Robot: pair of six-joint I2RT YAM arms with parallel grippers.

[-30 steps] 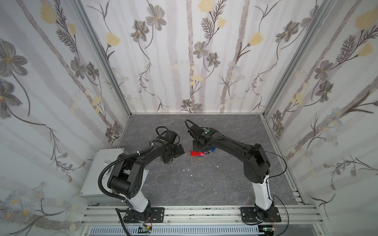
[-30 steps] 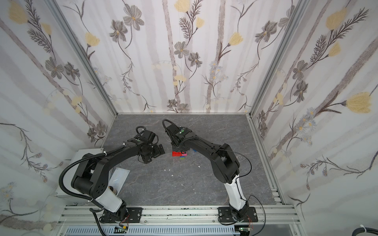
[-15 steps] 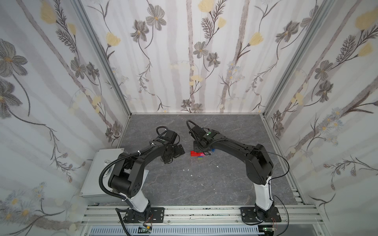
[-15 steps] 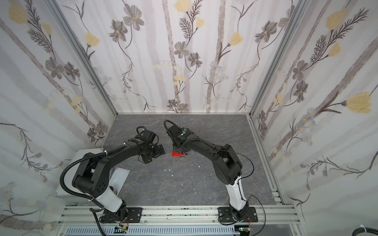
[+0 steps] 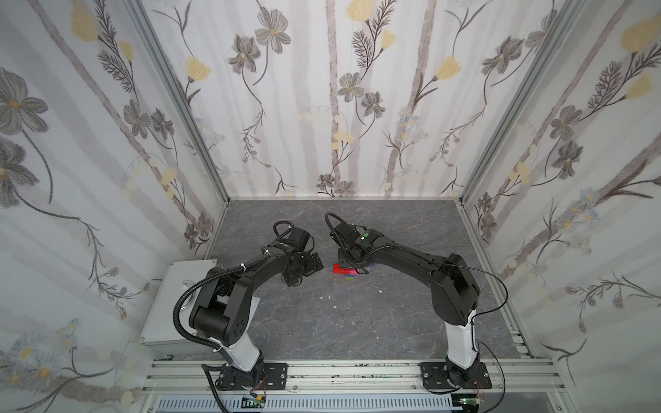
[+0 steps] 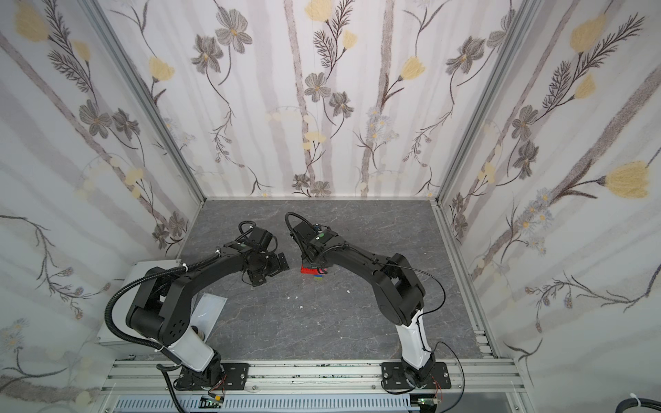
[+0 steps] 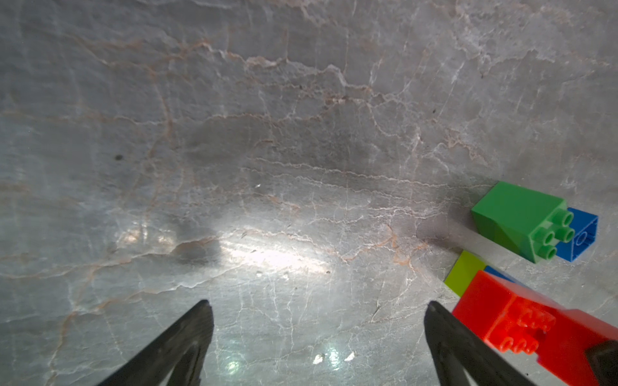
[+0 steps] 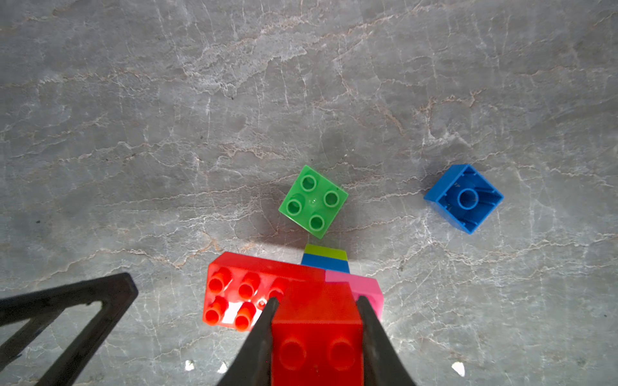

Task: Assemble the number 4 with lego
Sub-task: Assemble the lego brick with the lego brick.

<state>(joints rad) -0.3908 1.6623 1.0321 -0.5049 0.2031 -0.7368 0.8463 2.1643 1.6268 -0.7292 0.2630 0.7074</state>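
Marble tabletop [image 5: 357,321]; right gripper [image 8: 317,300] pinches red brick [image 8: 317,347] at crosswise red crossbar [image 8: 240,290]; left gripper [image 7: 317,303] spread.

Grey marble tabletop [image 5: 322,329], lego bricks [image 5: 344,270], white specks [image 5: 380,291]

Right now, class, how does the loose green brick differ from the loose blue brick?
The green brick shows four studs in the right wrist view; the blue brick shows its hollow underside. The green brick lies close to the joined bricks, the blue brick farther off. Both are square and lie loose on the table.
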